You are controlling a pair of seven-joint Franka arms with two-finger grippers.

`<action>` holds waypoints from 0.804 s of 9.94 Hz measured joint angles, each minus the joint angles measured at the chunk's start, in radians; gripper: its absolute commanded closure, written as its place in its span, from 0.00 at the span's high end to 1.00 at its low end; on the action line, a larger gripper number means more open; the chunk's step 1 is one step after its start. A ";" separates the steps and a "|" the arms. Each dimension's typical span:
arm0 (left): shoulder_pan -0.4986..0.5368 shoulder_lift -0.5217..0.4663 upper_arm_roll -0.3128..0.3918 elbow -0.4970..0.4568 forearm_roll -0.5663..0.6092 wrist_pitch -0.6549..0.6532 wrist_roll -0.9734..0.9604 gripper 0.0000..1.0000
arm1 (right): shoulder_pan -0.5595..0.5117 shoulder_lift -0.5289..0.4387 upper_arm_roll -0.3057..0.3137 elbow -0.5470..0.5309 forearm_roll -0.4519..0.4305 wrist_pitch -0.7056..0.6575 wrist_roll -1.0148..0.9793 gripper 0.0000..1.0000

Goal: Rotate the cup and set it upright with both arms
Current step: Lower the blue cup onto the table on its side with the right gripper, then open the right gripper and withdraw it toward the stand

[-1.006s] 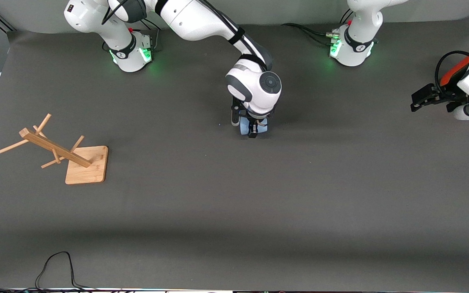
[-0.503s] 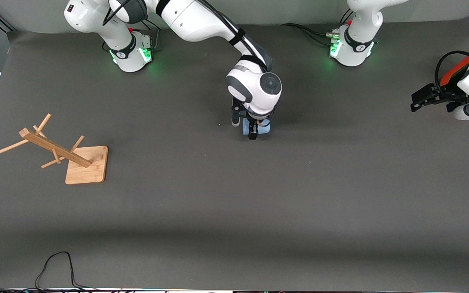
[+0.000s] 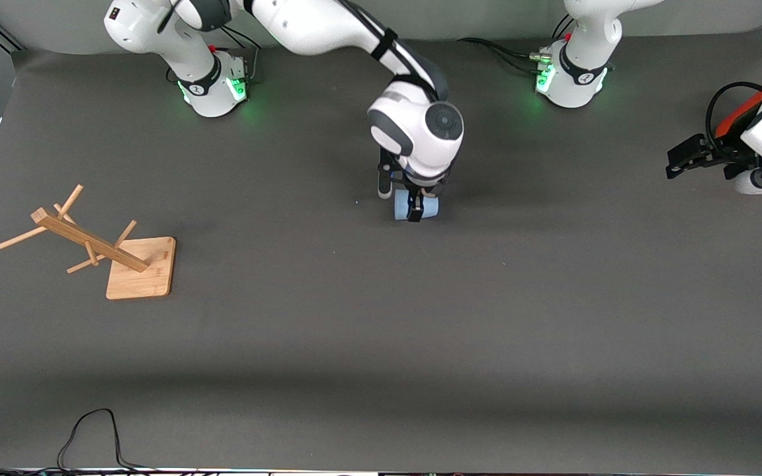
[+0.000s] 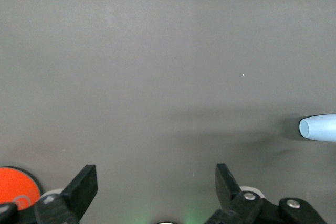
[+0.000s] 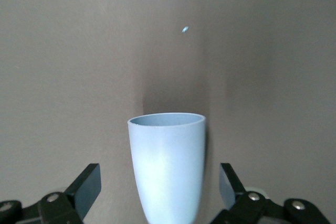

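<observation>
The cup (image 3: 416,207) lies on its side mid-worktop (image 3: 381,317). My right pincer (image 3: 414,210) hangs over it, spread wide, gripping nothing. My left pincer (image 3: 685,158), also wide, waits at the left arm's end.

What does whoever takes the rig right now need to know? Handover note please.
Right gripper: open, directly over the cup, fingers either side of it, not gripping.
Left gripper: open, waiting at the left arm's end of the table.
Cup: lying on its side mid-table.
Wooden rack: at the right arm's end, untouched.
Done: right arm positioned over the cup.
Left: upright the cup; it is not standing yet.
</observation>
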 measured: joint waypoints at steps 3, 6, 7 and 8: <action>0.001 0.000 0.000 0.000 0.001 -0.001 -0.001 1.00 | -0.020 -0.150 -0.017 0.003 0.000 -0.238 -0.175 1.00; 0.001 0.000 -0.012 0.002 0.001 -0.016 -0.022 1.00 | -0.155 -0.315 -0.030 0.002 0.000 -0.442 -0.508 1.00; 0.001 0.000 -0.013 0.008 0.001 -0.016 -0.049 1.00 | -0.206 -0.364 -0.034 0.001 0.000 -0.487 -0.617 1.00; 0.001 0.000 -0.014 0.015 0.001 -0.017 -0.089 1.00 | -0.258 -0.409 -0.036 -0.001 -0.001 -0.518 -0.729 1.00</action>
